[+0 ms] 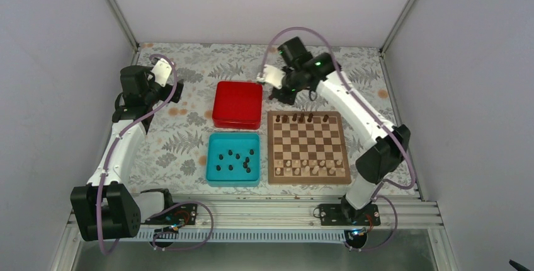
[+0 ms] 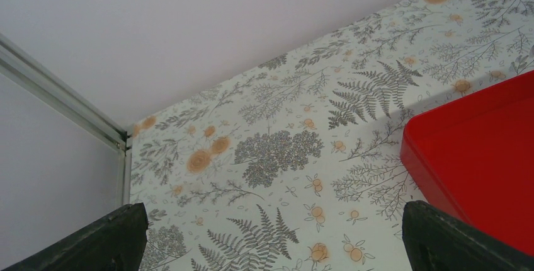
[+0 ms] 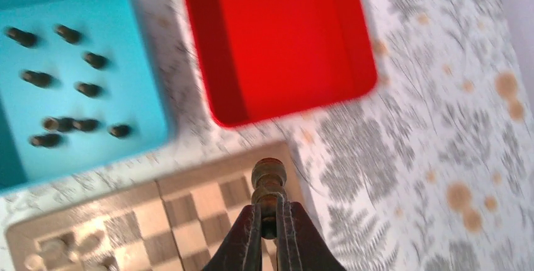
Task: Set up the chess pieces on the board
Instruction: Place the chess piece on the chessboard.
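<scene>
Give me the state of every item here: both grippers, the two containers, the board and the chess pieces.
Left gripper, open and empty.
Right gripper, shut on a dark chess piece.
Red box, empty.
Teal tray, holding loose dark pieces.
Board, partly set: pale pieces standing on near rows, a few dark pieces on far row.

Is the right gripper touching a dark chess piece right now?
Touching. The right wrist view shows the right gripper clamped on a dark chess piece, no gap.

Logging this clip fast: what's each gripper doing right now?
Left gripper: open, holding nothing.
Right gripper: closed on a dark chess piece.
</scene>
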Available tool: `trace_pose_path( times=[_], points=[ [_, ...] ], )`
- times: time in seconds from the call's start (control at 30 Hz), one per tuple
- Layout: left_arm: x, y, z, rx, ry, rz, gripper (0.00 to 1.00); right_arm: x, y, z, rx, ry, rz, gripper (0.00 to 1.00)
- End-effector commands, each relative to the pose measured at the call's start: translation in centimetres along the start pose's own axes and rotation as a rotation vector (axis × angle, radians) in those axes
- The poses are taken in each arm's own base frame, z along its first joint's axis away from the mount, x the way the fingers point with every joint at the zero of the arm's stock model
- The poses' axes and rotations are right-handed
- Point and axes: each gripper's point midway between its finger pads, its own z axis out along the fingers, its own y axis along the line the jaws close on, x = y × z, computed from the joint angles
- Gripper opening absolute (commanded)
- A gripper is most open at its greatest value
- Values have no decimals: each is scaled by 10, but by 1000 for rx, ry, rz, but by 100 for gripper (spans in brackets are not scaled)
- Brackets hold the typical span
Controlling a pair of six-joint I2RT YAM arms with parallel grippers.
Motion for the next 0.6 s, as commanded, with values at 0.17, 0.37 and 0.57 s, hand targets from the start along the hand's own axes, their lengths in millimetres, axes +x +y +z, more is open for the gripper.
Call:
trace_pose_path(
  times=[0.17,0.37,0.57],
  points=[
    [-4,0,-2,8,-21,4,100,141,-65,-17,46,187,239,5],
    [-4,-1,-2,11,-21,2,100,203,-72,-1,43,287,337,7],
    [-5,-1,-2,11,-22,2,100,222,-63,22,-8,321,365,8]
  ],
)
